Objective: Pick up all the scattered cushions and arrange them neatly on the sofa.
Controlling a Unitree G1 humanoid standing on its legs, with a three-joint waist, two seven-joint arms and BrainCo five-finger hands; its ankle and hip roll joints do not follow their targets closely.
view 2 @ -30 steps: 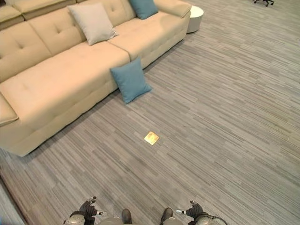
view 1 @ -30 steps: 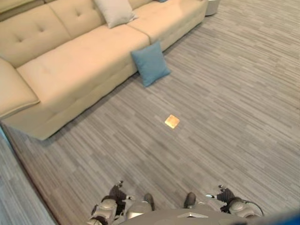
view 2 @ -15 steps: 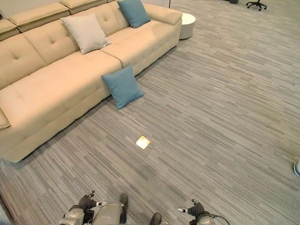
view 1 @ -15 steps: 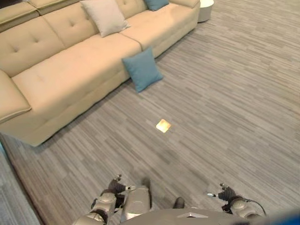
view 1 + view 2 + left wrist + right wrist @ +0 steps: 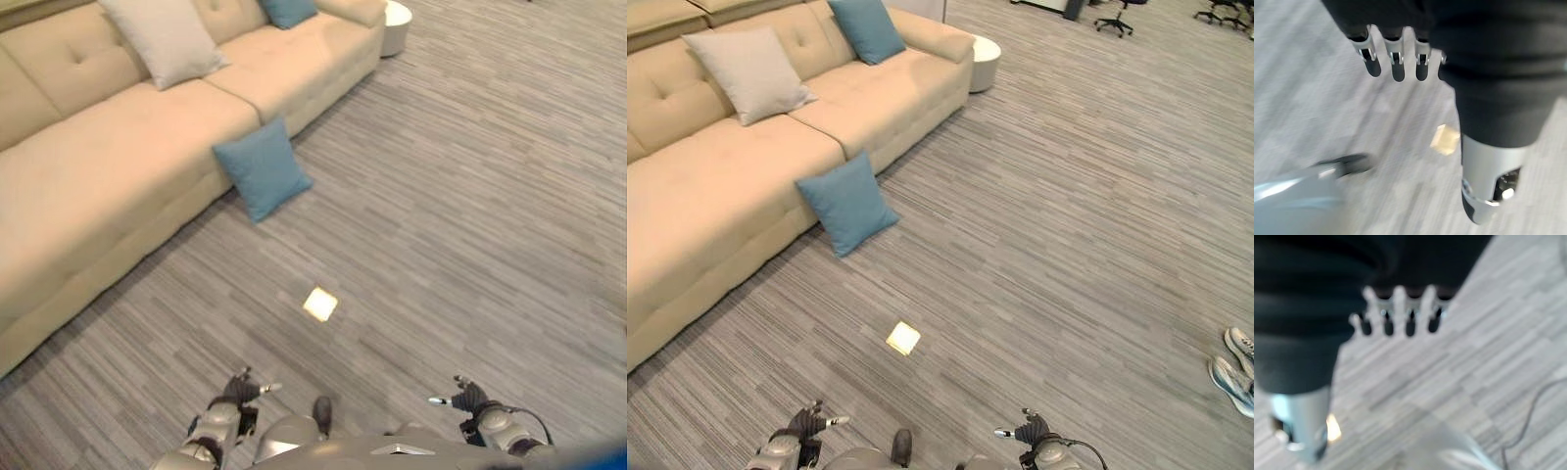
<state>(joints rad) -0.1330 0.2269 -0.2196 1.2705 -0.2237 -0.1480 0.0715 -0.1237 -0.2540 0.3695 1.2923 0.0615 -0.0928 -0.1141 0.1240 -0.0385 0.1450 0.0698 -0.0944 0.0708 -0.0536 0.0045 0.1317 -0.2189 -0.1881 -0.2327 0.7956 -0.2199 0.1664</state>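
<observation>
A blue cushion stands on the floor, leaning against the front of the beige sofa. On the sofa seat a beige cushion rests against the backrest. Farther along, a second blue cushion sits near the far armrest. My left hand and right hand hang low at the near edge of the view, well short of the floor cushion. In the wrist views the left fingers and the right fingers are straight and hold nothing, with floor beyond them.
A small brass floor plate lies between me and the floor cushion. A round white side table stands past the sofa's far end. A person's shoes are at the right edge; office chairs stand far back.
The camera has moved: the sofa and cushions have slid left and nearer, and the shoes have come into view. Cushions lie where they were; both hands stay low and open.
</observation>
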